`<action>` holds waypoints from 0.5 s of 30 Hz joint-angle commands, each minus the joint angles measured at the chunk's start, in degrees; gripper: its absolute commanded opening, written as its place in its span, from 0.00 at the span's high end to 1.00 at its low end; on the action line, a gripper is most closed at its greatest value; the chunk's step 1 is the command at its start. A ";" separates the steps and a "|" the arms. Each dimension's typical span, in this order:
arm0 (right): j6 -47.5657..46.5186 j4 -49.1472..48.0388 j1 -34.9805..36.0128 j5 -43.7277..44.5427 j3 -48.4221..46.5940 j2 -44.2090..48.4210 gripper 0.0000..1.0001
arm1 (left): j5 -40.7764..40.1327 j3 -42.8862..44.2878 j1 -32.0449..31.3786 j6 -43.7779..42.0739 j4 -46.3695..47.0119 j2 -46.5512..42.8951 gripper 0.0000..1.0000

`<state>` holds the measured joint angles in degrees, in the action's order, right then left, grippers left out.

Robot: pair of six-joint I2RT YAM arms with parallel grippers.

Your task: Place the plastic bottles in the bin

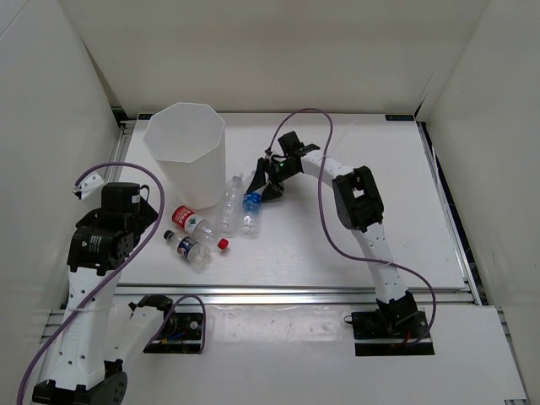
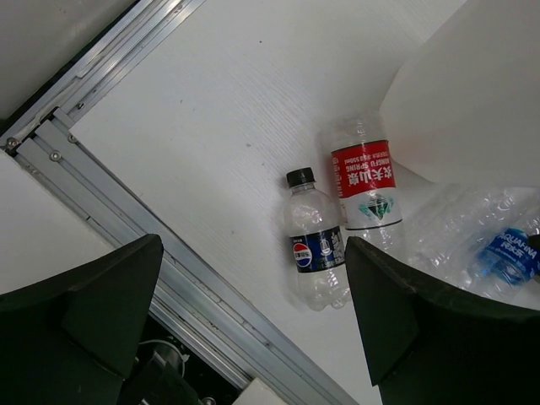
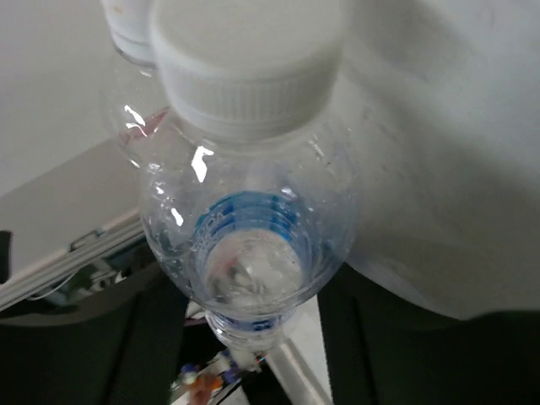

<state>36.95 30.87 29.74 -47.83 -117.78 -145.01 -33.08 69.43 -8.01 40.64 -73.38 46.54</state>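
Left gripper (image 2: 253, 245) gapes wide, holding nothing. Beside the bin (image 1: 184, 156), outside it, four bottles (image 1: 229, 207) lie flat. The blue-labelled bottle (image 1: 251, 211) points cap-away, between the right gripper (image 1: 267, 190) jaws; clamped or not, I cannot tell.

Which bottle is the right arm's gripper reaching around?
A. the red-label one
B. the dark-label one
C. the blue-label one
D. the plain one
C: in the right wrist view, the blue-labelled bottle with a white cap lies between the fingers of the right gripper.
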 commanded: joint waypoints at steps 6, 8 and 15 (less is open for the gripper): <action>-4.17 0.42 -5.65 3.18 16.77 13.76 0.65 | -1.37 -3.69 -0.16 4.17 -1.85 -0.14 0.00; -5.83 0.42 -8.28 2.32 19.15 20.60 0.71 | -0.24 -3.69 -0.16 4.71 -2.46 -0.14 0.00; 0.74 -0.45 -7.69 8.10 -0.39 28.66 0.75 | 3.89 -1.85 -0.16 4.10 -1.24 1.80 0.00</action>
<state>34.72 34.30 19.29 -42.19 -106.72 -120.73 -31.70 65.91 -8.01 44.88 -75.40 47.62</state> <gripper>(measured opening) 0.562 1.000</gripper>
